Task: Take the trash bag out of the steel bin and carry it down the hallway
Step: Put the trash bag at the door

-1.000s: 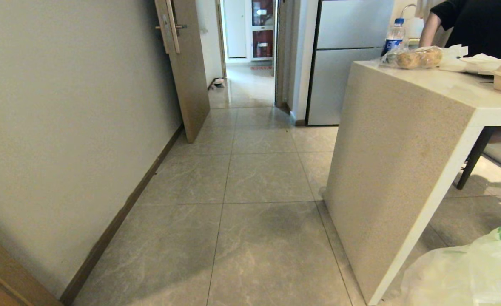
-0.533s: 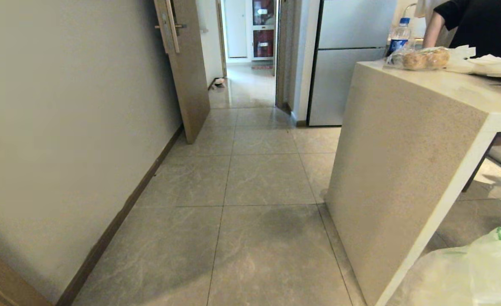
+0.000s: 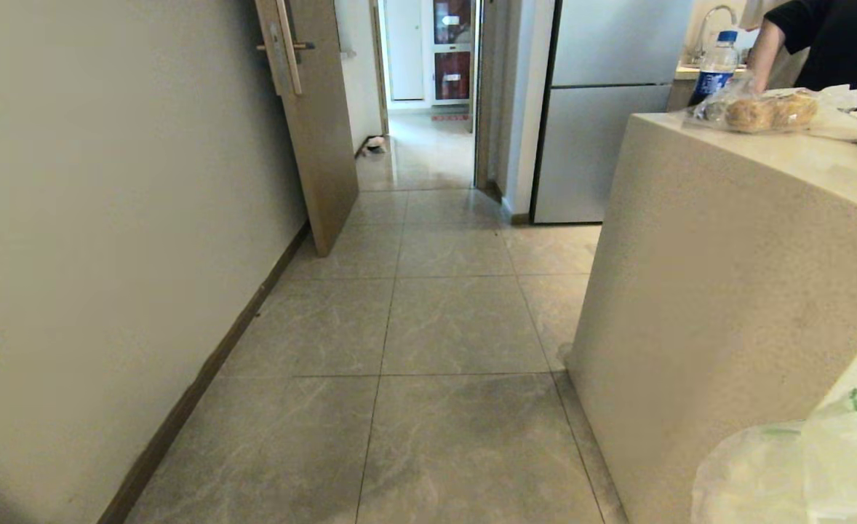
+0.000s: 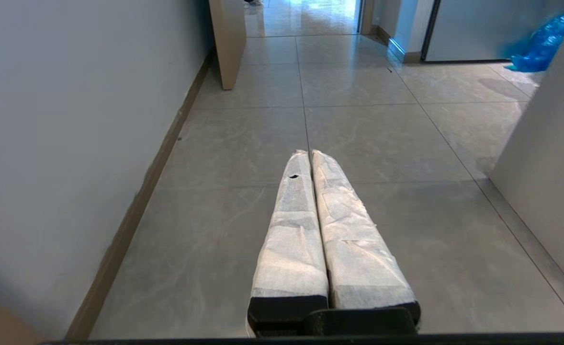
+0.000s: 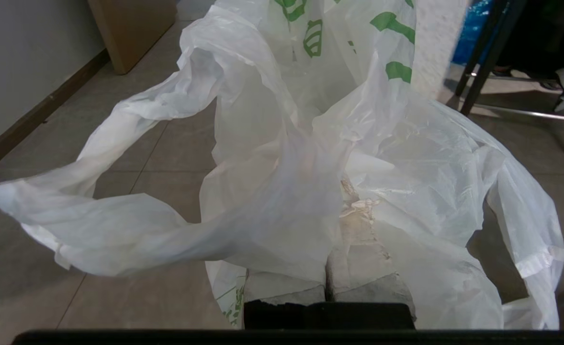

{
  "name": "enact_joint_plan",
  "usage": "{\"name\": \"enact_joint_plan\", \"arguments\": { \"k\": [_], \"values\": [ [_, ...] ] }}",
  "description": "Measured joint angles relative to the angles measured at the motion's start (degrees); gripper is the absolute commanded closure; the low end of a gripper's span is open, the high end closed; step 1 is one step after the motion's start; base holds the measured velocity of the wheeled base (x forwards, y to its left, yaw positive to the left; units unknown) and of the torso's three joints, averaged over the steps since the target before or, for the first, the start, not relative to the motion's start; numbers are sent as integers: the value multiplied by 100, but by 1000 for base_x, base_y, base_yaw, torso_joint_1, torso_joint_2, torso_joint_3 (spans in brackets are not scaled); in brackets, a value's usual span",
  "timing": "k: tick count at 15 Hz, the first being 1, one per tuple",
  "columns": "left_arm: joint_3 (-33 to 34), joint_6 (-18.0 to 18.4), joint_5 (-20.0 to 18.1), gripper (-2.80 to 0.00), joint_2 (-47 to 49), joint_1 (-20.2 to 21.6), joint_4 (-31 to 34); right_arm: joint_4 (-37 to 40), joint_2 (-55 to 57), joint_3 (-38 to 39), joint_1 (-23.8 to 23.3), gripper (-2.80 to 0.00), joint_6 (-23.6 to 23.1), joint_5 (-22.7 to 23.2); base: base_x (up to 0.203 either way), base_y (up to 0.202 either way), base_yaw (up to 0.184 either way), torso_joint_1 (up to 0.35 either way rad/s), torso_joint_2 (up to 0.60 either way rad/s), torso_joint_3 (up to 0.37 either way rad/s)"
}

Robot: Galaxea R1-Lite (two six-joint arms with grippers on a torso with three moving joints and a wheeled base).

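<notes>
Whole view has slid forward along the hallway floor [image 3: 457,327], counter [image 3: 727,291] now closer on the right, so the carry is underway: right tool [image 5: 344,191] pinched tight on the trash bag [image 5: 282,143], near right, left tool [image 4: 310,154] closed, empty.

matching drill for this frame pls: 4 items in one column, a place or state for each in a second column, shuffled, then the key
Items
1. trash bag
2. left tool
3. blue-label bottle
4. wooden door

Places/states
A. shut, holding nothing, above the floor tiles
B. standing ajar against the left wall of the hallway
C. pinched in the shut right tool
D. behind the bagged bread on the stone counter

Pairs: 1-C, 2-A, 3-D, 4-B
</notes>
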Motion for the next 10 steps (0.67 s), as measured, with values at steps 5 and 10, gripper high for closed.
{"name": "enact_joint_plan", "arguments": {
  "k": [5, 10],
  "values": [
    [0, -2, 2, 0, 0, 0, 0, 0, 0, 0, -2, 0, 0, -2, 189, 0, 0, 1, 2, 2],
    [0, 0, 2, 0, 0, 0, 0, 0, 0, 0, -2, 0, 0, -2, 190, 0, 0, 2, 1, 3]
  ]
}}
